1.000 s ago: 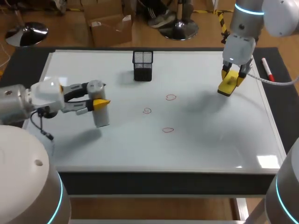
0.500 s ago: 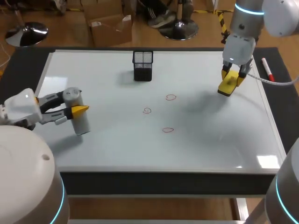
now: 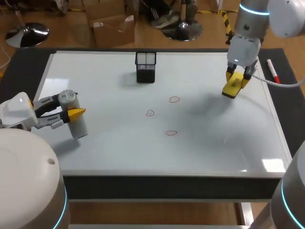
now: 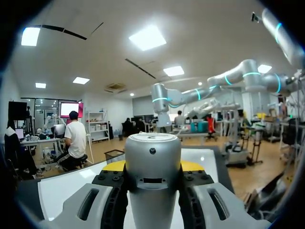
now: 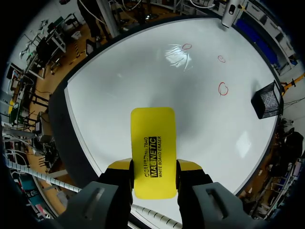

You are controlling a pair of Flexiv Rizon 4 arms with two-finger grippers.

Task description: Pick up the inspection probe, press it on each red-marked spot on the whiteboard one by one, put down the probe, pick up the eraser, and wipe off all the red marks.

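My left gripper [image 3: 71,106] is shut on the inspection probe [image 3: 78,127], a grey upright cylinder, over the left part of the whiteboard [image 3: 214,143]. In the left wrist view the probe [image 4: 152,162] fills the gap between the fingers [image 4: 114,166]. Three red marks lie mid-board: one at the back [image 3: 174,99], one in the middle [image 3: 150,113], one nearer the front [image 3: 171,133]. My right gripper [image 3: 237,76] is shut on the yellow eraser [image 3: 232,88] above the board's back right. From the right wrist, the eraser [image 5: 153,148] juts out ahead of the gripper [image 5: 153,168], with the marks [image 5: 223,88] beyond it.
A black mesh pen cup [image 3: 146,67] stands at the board's back middle. A red marker [image 3: 272,70] lies on the dark table just right of the board, behind my right gripper.
My left arm has drawn back to the left with the probe, away from the marks. The right arm and eraser have stayed still.
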